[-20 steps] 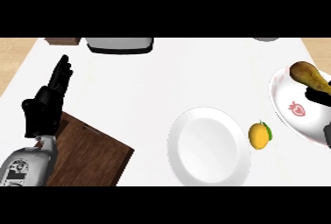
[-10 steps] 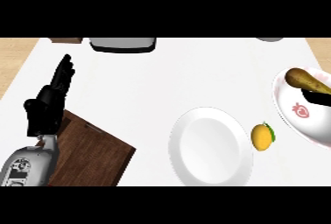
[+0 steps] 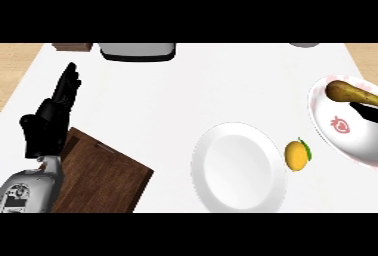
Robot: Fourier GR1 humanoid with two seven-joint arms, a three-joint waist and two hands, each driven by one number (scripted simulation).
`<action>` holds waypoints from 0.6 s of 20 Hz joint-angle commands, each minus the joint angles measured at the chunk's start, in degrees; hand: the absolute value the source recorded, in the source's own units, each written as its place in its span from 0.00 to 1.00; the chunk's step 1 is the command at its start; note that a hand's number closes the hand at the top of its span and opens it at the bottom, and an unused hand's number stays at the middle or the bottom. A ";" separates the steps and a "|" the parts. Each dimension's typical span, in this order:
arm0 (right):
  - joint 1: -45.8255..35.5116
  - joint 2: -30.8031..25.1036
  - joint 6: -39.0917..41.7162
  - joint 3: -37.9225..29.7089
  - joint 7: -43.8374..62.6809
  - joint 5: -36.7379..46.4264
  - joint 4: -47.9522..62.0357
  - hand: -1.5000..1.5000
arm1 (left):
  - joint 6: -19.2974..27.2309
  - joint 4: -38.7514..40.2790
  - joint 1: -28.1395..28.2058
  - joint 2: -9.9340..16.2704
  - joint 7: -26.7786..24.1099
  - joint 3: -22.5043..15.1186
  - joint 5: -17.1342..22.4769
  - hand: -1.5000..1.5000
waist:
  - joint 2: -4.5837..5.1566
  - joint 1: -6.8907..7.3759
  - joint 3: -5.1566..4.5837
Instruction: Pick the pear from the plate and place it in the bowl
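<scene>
From the head view you see the brown pear (image 3: 353, 93) over the glossy white bowl (image 3: 341, 144), dark right hand (image 3: 367, 110) beneath, grip unclear. Your left hand (image 3: 50, 117) rests open beside the wooden board (image 3: 103, 175). The round plate (image 3: 238, 167) is smooth white.

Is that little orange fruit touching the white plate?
Touching. The head view shows the orange fruit right against the rim of the plate.
</scene>
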 commanded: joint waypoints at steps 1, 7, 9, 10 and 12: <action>0.70 -4.17 5.59 -2.94 -3.05 -4.24 2.92 0.00 | 1.08 0.07 -0.12 -1.46 1.15 -1.07 -1.79 0.50 | -0.15 -0.55 -0.06; 9.07 -3.87 16.14 -4.53 -1.68 -11.38 -7.65 0.00 | 1.41 1.15 -0.02 -0.81 0.47 0.94 -2.26 0.50 | -0.79 -2.15 -0.24; 13.75 -2.58 19.61 -5.97 -6.16 -14.25 -9.23 0.00 | -0.48 1.60 1.19 0.29 -1.84 2.67 -0.20 0.50 | -0.70 -2.01 -0.22; 16.84 -2.23 21.75 -8.29 -9.33 -16.58 -9.53 0.00 | 0.73 -2.95 3.90 -0.77 0.63 0.88 -1.48 0.50 | -0.88 -2.15 -0.19; 19.65 -1.78 26.20 -7.37 -6.16 -18.31 -15.15 0.00 | -1.73 -0.25 2.27 0.73 -0.35 2.70 0.56 0.50 | -0.87 -2.48 -0.27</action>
